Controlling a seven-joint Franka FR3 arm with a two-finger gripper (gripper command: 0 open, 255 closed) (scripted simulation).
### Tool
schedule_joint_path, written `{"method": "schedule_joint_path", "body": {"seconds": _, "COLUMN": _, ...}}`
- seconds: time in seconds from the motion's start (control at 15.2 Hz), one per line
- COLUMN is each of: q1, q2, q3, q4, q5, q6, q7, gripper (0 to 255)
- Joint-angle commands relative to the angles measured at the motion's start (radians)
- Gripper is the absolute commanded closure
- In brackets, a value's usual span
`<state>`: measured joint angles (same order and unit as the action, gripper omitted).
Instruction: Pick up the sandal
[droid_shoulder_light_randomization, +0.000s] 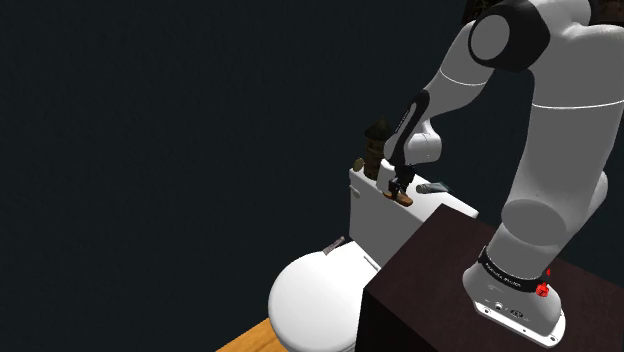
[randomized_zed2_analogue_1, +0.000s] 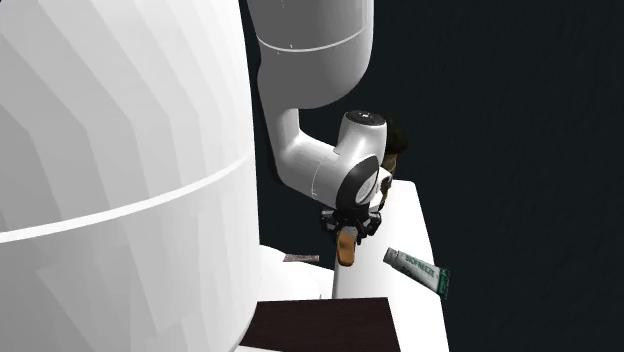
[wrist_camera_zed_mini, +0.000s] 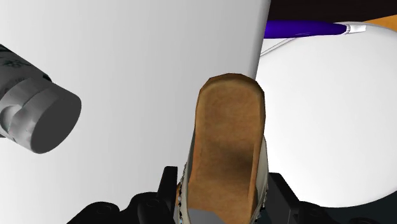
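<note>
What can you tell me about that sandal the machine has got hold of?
The sandal has a brown, suede-looking footbed, darker in the middle, with a rounded end and a pale grey-white rim along its sides. The black gripper clasps it from both sides, its fingers shut against the edges. It sits at the edge of the white toilet tank top; whether it touches the tank cannot be told.

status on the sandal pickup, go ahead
Jaws shut on sandal, over the tank edge. Tube beside it, not touching. Nothing seen blocking a lift.
</note>
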<state>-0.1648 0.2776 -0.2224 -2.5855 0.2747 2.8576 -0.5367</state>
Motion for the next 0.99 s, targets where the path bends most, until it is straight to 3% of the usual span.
{"method": "schedule_joint_path", "body": {"seconds": 0.0, "q1": 0.0, "q2": 0.001, "q3": 0.0, "q4": 0.0, "q5": 0.0, "q6": 0.0, "q7": 0.0, "gripper": 255}}
{"method": "schedule_joint_path", "body": {"seconds": 0.26, "q1": -0.001, "q2": 0.0, "q3": -0.001, "q4": 0.002, "q5": -0.001, "q6": -0.002, "q7": -0.001, "gripper": 255}}
{"method": "schedule_joint_path", "body": {"seconds": 0.92, "q1": 0.055, "q2": -0.165, "q3": -0.088, "q4": -0.021, "q5": -0.151, "q6": -0.136, "q7": 0.111, "gripper": 255}}
